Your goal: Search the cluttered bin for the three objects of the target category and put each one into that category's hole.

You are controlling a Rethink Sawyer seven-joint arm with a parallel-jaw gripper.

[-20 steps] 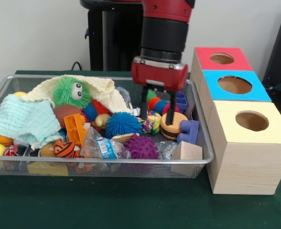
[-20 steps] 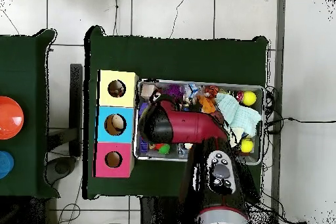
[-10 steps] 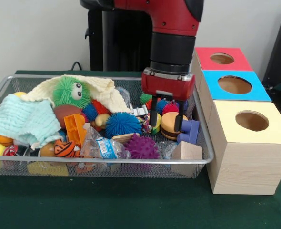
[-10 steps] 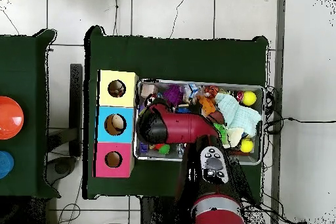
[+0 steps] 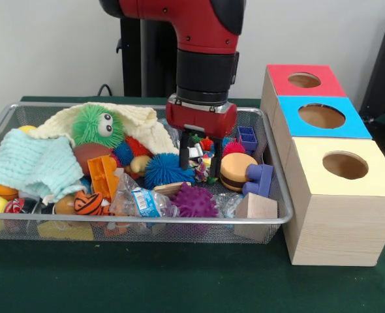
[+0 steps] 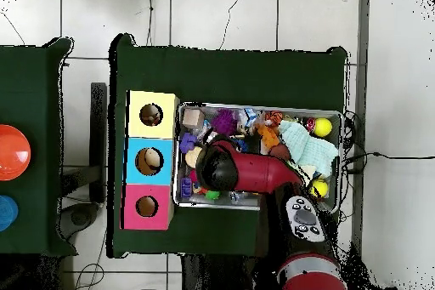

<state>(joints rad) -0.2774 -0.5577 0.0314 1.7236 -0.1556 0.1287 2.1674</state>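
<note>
The wire mesh bin [image 5: 140, 220] lies across the table, full of toys; it also shows in the overhead view [image 6: 255, 105]. One whitish lump with confetti patches [image 5: 202, 171] lies in the bin's right half, between the blue spiky ball and the burger toy. My gripper [image 5: 199, 171] hangs at a slight tilt over it, open, with one finger [image 5: 183, 156] on each side of the lump. No other confetti lump shows. The yellow-topped box's hole [image 5: 344, 165] is to the right of the bin, nearest the camera; it also shows in the overhead view [image 6: 151, 115]. In the overhead view the arm hides the gripper.
A blue spiky ball [image 5: 168, 169], a purple spiky ball [image 5: 194, 201], a burger toy [image 5: 237, 171], a wooden block [image 5: 254, 208] and a clear wrapper [image 5: 143, 201] crowd the lump. A green fuzzy toy [image 5: 98, 126] and a teal cloth [image 5: 29, 163] lie left. The blue-topped [image 5: 323, 117] and red-topped [image 5: 303, 79] boxes stand behind.
In the front view my gripper swung right over the burger toy, then back left. It now straddles the confetti lump. Its fingers stay apart.
</note>
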